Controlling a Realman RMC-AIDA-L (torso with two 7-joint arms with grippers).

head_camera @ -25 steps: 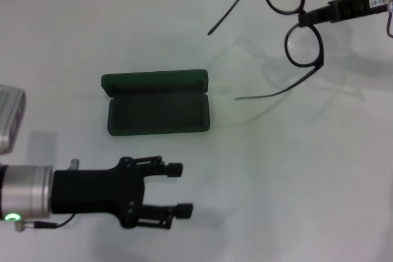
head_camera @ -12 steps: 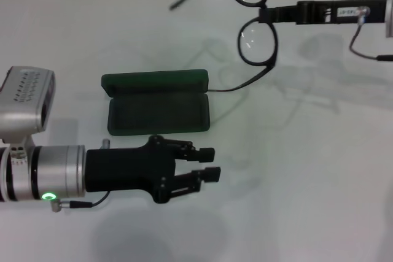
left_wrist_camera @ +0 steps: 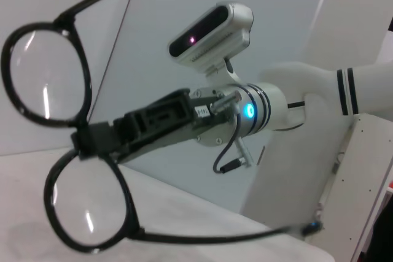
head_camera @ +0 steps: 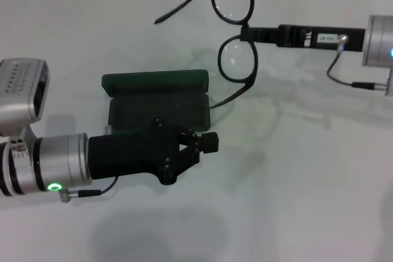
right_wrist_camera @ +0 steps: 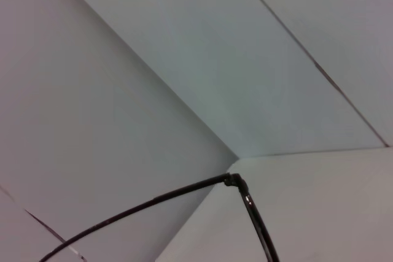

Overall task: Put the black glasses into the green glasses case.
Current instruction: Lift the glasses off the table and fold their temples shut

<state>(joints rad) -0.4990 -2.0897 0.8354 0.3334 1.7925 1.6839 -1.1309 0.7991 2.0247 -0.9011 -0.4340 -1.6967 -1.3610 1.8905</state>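
The black glasses point(head_camera: 238, 59) hang in the air just right of and behind the green glasses case point(head_camera: 156, 104), temples unfolded and pointing left. My right gripper point(head_camera: 248, 32) reaches in from the right and is shut on their bridge. The case lies open on the table, its lid point(head_camera: 155, 80) standing at the back. My left gripper point(head_camera: 209, 142) is shut on nothing and hovers over the case's front right corner, hiding its front edge. The left wrist view shows the glasses point(left_wrist_camera: 46, 72) pinched by the right gripper point(left_wrist_camera: 92, 142). Only a temple point(right_wrist_camera: 184, 191) appears in the right wrist view.
The white table point(head_camera: 307, 182) stretches out to the right and front of the case. The left arm's silver wrist and camera housing point(head_camera: 21, 93) fill the left edge. A tiled wall runs along the back.
The right gripper has carried the glasses leftward toward the case. The left arm has moved right and up over the case's front, and its fingers have closed.
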